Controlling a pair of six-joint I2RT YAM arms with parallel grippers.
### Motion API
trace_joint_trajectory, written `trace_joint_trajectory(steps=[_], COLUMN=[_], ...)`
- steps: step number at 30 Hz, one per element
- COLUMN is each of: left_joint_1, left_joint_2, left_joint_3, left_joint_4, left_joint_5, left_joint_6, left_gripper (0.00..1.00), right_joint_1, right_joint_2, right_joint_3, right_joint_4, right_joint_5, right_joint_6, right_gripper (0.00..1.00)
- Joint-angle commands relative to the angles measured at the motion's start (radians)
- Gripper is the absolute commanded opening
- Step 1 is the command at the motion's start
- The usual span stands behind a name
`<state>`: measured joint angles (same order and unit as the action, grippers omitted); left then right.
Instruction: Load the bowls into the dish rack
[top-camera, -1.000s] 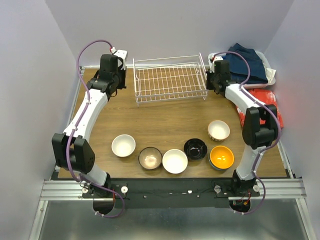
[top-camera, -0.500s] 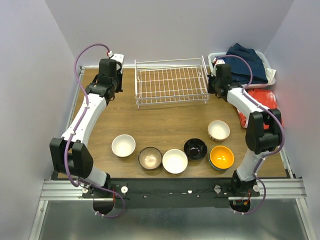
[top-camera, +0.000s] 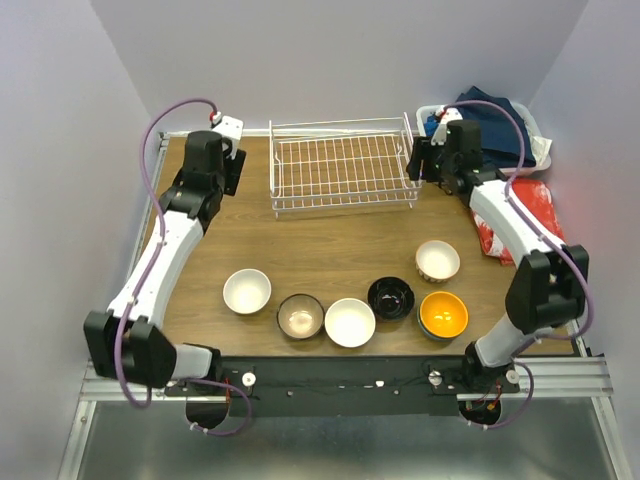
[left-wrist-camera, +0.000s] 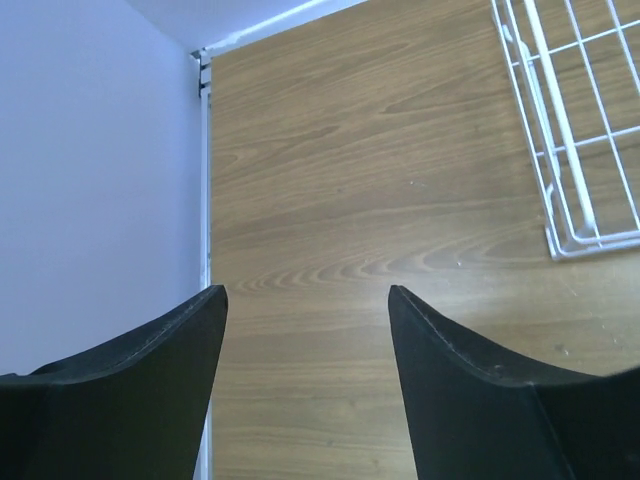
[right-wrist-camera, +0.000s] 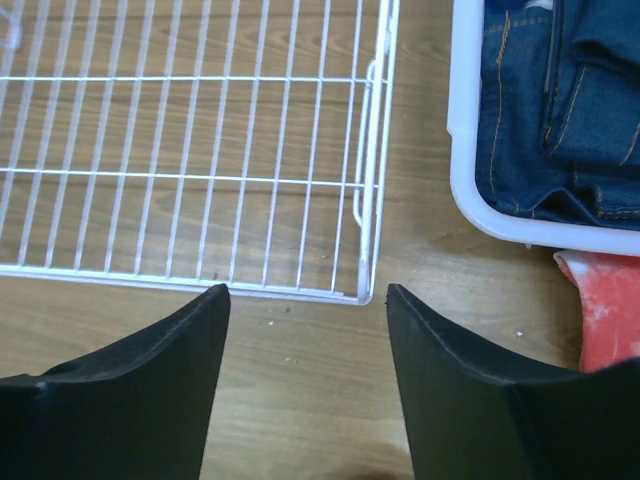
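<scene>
Both arms have swung outward and upward since the prior frames. The dish rack (top-camera: 340, 208) holds its place at the table's (top-camera: 330, 240) far side.

Left gripper (left-wrist-camera: 308, 295): fingers spread, nothing held, over bare wood left of the rack.

Right gripper (right-wrist-camera: 308, 290): fingers spread, nothing held, between the rack's right side and the white basket of denim (right-wrist-camera: 465, 150).

Six bowls sit in the near row, well apart from the rack:
- white bowl (top-camera: 247, 290)
- brown bowl (top-camera: 300, 315)
- second white bowl (top-camera: 350, 322)
- black bowl (top-camera: 391, 297)
- orange bowl (top-camera: 443, 313)
- cream ribbed bowl (top-camera: 437, 260)
</scene>
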<state>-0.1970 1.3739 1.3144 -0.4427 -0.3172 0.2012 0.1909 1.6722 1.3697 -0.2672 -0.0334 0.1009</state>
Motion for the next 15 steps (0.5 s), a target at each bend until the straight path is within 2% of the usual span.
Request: trace_joint_trajectory(steps=[1,2,5,7,10,12,15], left_joint_1=[-0.022,-0.036,-0.047,-0.047,-0.048,-0.048,-0.05], left_joint_2=[-0.171,-0.185,-0.162,-0.142,-0.121,-0.115,-0.107], left_joint_3=[-0.124,-0.133,-0.13,-0.144,-0.173,-0.187,-0.199], left_joint_4=[0.113,0.107,0.046,0.021,0.036,0.044,0.045], left_joint_5=[0.107,0.121,0.083,0.072,0.108,0.165,0.21], left_joint_6=[0.089,0.063,-0.041,-0.071,-0.109,-0.124,-0.169], left_gripper=[0.79,0.79,0.81,0.81,0.82,0.82,0.82], right_joint_1=[0.004,0.004,0.004,0.005,0.004,0.004,0.004], right_joint_2=[-0.152,-0.17,-0.253,-0.308,-0.338,-0.345,-0.35], right_joint_3=[-0.075,-0.092,-0.167,-0.237,-0.288,-0.319,-0.372], right_joint_4=[-0.079,-0.089,-0.154,-0.213,-0.321,-0.407,-0.415], right_joint_5=[-0.109,-0.121,-0.201,-0.211,-0.236,-0.253,-0.224], right_joint_6=[-0.064,-0.09,-0.341,-0.523,-0.703,-0.75,-0.721], right_gripper=[0.73,0.75,0.8,0.83,0.85,0.85,0.84])
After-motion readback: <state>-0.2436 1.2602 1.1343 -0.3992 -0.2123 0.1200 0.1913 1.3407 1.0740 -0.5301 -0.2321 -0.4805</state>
